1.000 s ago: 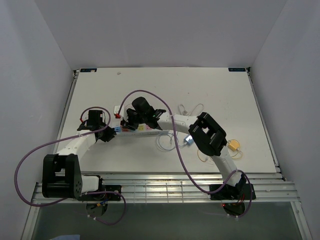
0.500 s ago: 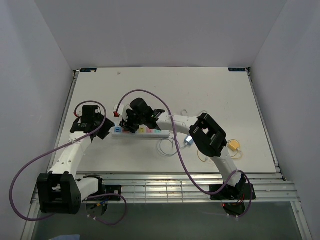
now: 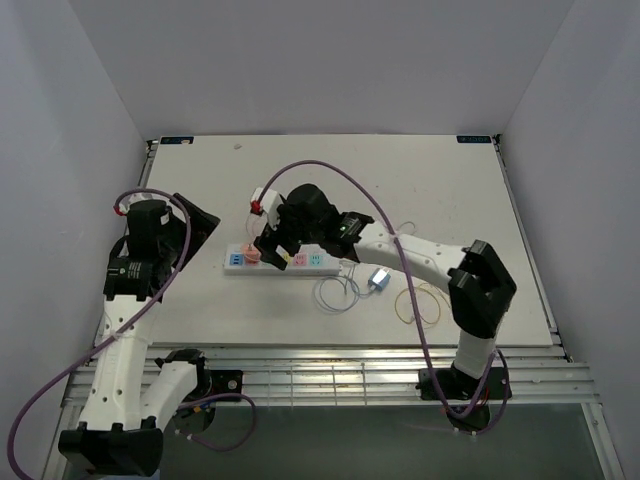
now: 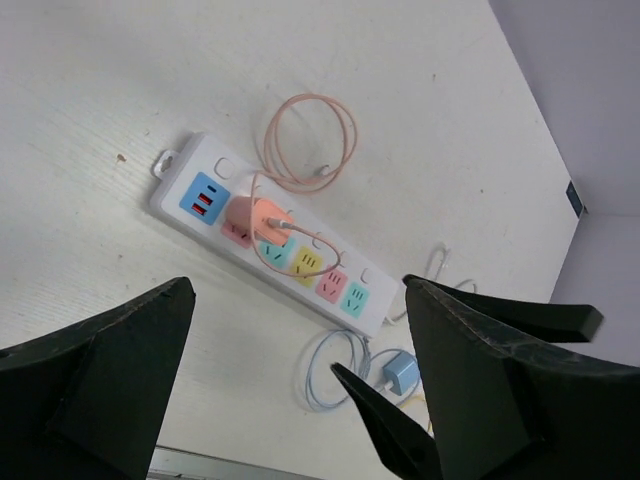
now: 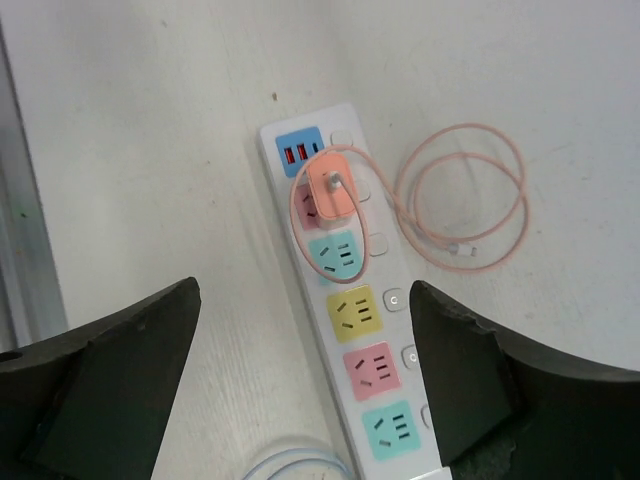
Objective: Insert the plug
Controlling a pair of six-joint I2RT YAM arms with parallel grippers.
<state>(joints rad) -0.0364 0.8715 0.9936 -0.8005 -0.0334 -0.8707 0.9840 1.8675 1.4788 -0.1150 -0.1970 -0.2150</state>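
Pink plug one, power strip [image 5: 400,325] one, coloured sockets [image 5: 358,313] five

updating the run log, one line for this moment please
stage: plug in | pink plug: seated in power strip, socket beside usb ports | left claw: open, empty | right claw: open, empty
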